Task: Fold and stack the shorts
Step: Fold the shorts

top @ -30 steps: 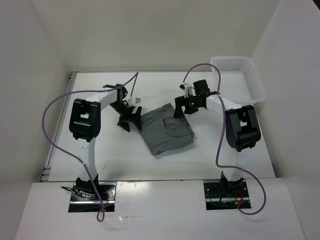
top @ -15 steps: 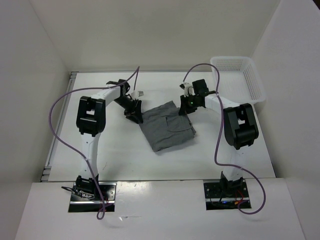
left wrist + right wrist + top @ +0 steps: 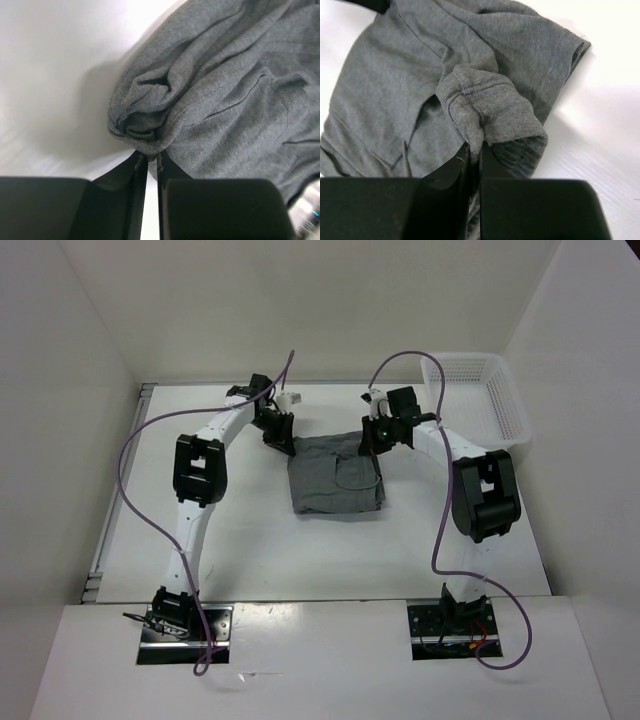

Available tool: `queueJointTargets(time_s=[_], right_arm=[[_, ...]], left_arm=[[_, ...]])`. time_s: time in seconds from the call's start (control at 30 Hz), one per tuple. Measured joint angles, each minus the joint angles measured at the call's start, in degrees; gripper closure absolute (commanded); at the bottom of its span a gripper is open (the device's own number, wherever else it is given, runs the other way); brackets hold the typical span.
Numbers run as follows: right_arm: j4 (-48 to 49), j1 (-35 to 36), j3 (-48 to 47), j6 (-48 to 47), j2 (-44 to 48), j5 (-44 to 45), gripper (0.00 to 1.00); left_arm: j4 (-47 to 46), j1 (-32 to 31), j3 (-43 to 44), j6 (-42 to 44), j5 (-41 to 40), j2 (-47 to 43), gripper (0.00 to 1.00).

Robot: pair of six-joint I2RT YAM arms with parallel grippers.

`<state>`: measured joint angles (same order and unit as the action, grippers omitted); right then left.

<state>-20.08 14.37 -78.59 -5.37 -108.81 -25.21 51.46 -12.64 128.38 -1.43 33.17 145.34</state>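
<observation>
Shift since a second back: shorts (image 3: 338, 480) hauled from a skewed lie at mid-frame up to upper centre, edges now squared. Left jaws clenched on the bunched upper-left corner, right jaws clenched on the upper-right hem. Probably a straightening pull ahead of the next fold; nothing stacked yet. White surface (image 3: 240, 530), pale walls, mesh basket (image 3: 500, 400) at upper right.

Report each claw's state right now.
Left claw: shut, pinching a bunched corner of the shorts.
Right claw: shut, pinching another bunched edge of the shorts.
</observation>
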Motion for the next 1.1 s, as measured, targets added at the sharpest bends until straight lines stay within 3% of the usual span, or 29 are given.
queueJointTargets(time_s=[0.27, 0.53, 0.7, 0.77, 0.8, 0.87, 0.9, 0.93, 1.03, 1.1], right_arm=[[1.70, -1.81, -1.38, 4.22, 0.04, 4.35, 1.00], [5.40, -2.32, -1.40, 10.36, -0.26, 11.80, 1.00], [8.09, -2.27, -2.32, 12.22, -3.43, 18.36, 0.93], [9.11, -2.25, -2.67, 12.44, -5.20, 20.98, 0.83], [9.44, -2.25, -2.73, 12.70, -5.97, 21.73, 0.69], [9.92, -2.25, -2.75, 12.87, -6.97, 23.50, 0.56], [9.90, -2.25, -2.75, 13.18, -7.21, 24.30, 0.40], [9.94, -2.27, -2.75, 13.29, -7.30, 25.05, 0.31], [10.47, -2.27, -2.86, 13.11, -7.30, 27.02, 0.18], [10.64, -2.27, -2.89, 12.85, -7.28, 27.96, 0.16]], left_arm=[[-0.90, -1.79, 2.97, 0.13, -4.90, 0.59, 0.94], [-1.07, -2.84, 4.83, 0.11, -6.93, 1.70, 0.94], [-1.38, -3.08, 4.92, 0.09, -7.28, 1.92, 0.94], [-1.62, -3.17, 4.94, 0.07, -7.34, 1.92, 0.94], [-1.66, -3.21, 5.03, 0.07, -7.37, 1.97, 0.92], [-1.68, -3.34, 5.53, 0.09, -7.48, 2.32, 0.91], [-1.64, -3.41, 5.73, 0.09, -7.50, 2.43, 0.91], [-1.44, -3.43, 6.19, 0.07, -7.67, 2.67, 0.91], [-1.01, -3.50, 7.52, 0.07, -8.09, 3.28, 0.91], [-0.90, -3.52, 8.92, 0.07, -8.55, 3.93, 0.90]])
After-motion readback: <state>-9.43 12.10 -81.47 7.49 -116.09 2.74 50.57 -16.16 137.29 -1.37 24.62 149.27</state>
